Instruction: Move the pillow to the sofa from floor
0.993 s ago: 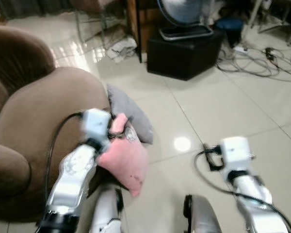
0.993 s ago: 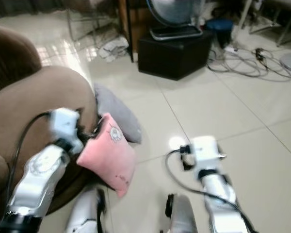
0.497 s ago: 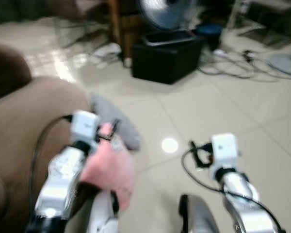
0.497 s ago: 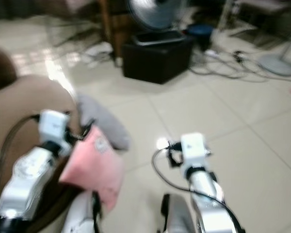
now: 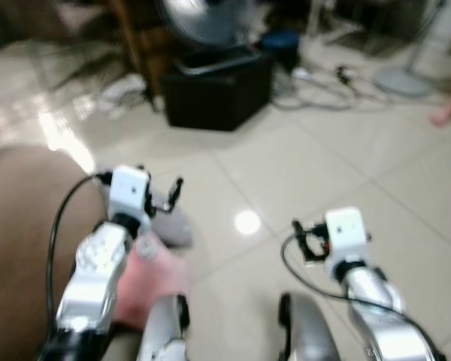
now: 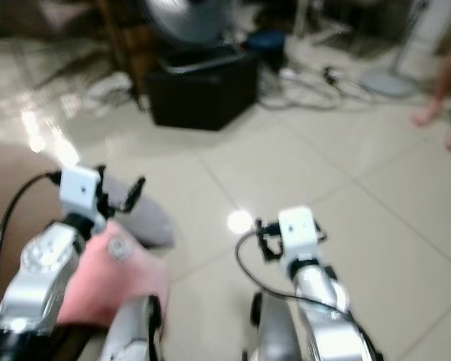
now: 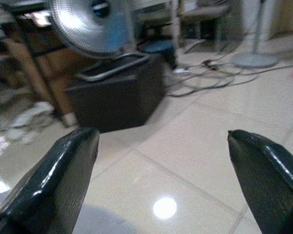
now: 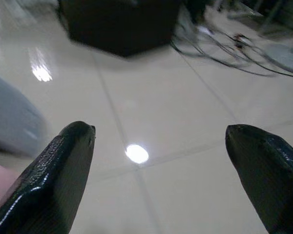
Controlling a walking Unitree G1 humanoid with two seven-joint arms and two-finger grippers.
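Pillow [image 6: 109, 274], pink and soft, looks light and squashy, best pinched at a corner; left gripper [image 7: 163, 183] and right gripper [image 8: 158, 178] both gape empty.

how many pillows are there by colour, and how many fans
Pink square pillows: 1
Grey pillows on the floor: 1
Round silver fans on the black box: 1
Total: 3
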